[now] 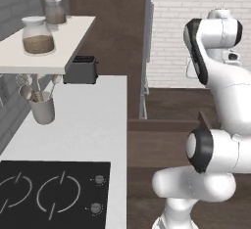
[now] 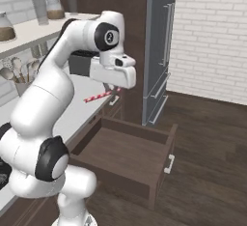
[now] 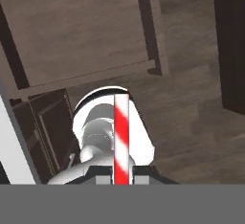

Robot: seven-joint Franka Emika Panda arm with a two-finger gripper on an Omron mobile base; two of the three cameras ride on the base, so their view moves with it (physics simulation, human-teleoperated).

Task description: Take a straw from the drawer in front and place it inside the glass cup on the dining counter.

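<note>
Above the pulled-out drawer [image 2: 126, 153], the gripper [image 2: 112, 89] is seen pinching the straw [image 2: 100, 95], which is held nearly level in the air beside the white worktop [image 2: 77, 109]. From the hand camera, the red-and-white striped straw [image 3: 121, 139] is shown clamped between the fingertips, with the drawer [image 3: 76, 31] lying open and bare below.

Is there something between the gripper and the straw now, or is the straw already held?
Nothing stands between them: the gripper is shut on the straw, raised above the open drawer. In the hand view the straw rises from between the fingertips. The glass cup is not visible, so that path cannot be judged.
</note>
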